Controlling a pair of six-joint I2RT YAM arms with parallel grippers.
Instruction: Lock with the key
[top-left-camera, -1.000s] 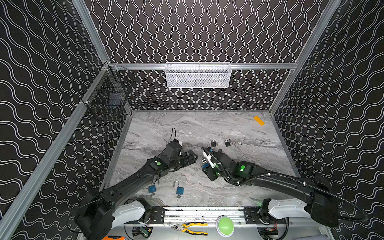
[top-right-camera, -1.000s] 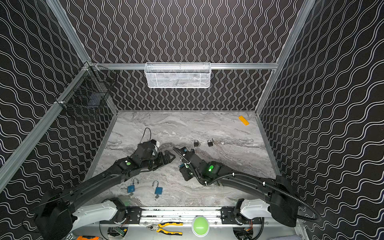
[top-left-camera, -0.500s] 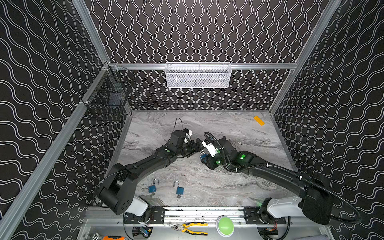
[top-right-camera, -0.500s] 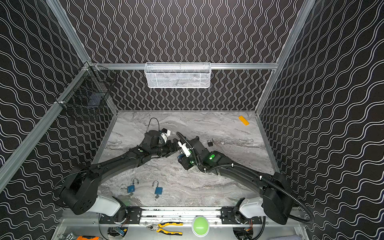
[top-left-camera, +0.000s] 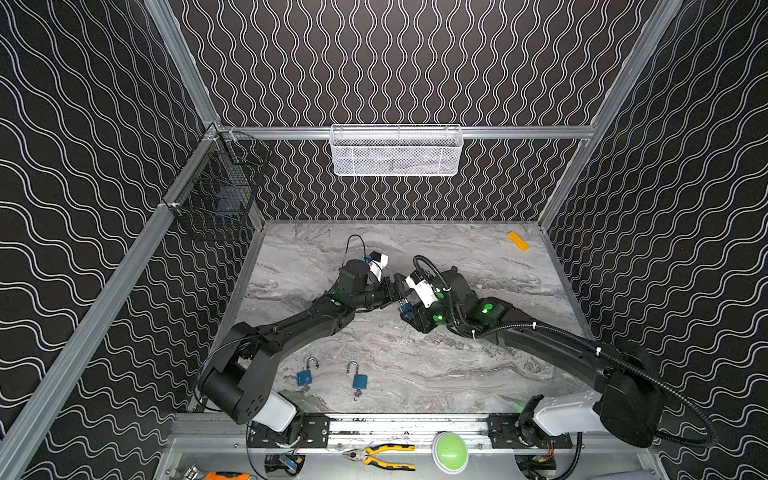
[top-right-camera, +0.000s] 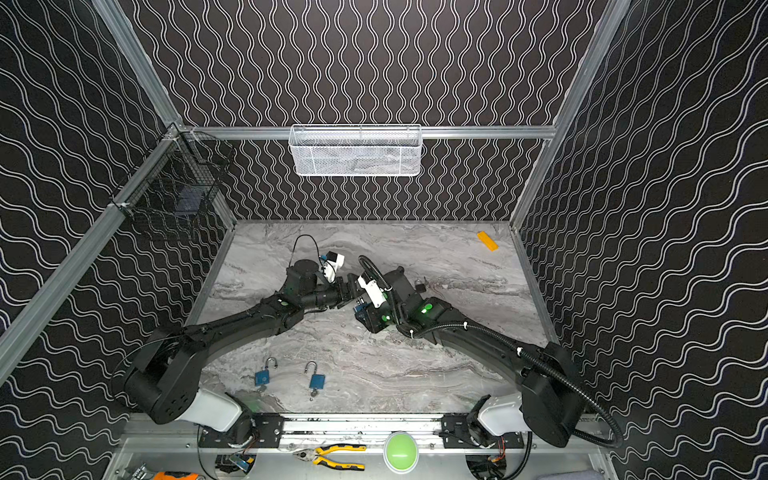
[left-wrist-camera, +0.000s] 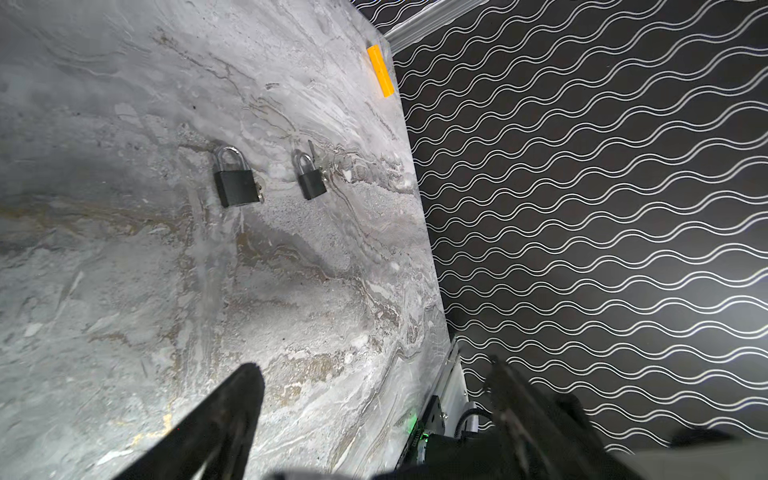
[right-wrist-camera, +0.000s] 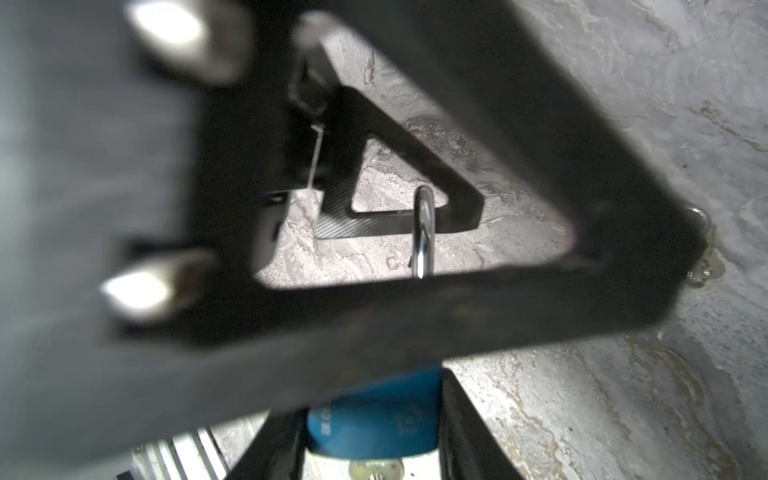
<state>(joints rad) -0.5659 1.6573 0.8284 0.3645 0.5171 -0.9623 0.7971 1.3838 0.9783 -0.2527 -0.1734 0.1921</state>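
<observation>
Arms (top-left-camera: 307, 328) stretch low and meet, right fingers (right-wrist-camera: 461, 415) clamping blue padlock (right-wrist-camera: 374, 419).

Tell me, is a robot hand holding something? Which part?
The right gripper holds a blue padlock by its body, shackle free. The left gripper is open and empty.

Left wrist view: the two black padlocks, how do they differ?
Size: the larger black padlock has a clearly bigger body and shackle than the smaller black padlock.
Position: the smaller one lies nearer the table edge by the wall; the larger sits further in.
Shared: black bodies, silver shackles that look closed, both lying flat on the table, not touching.
</observation>
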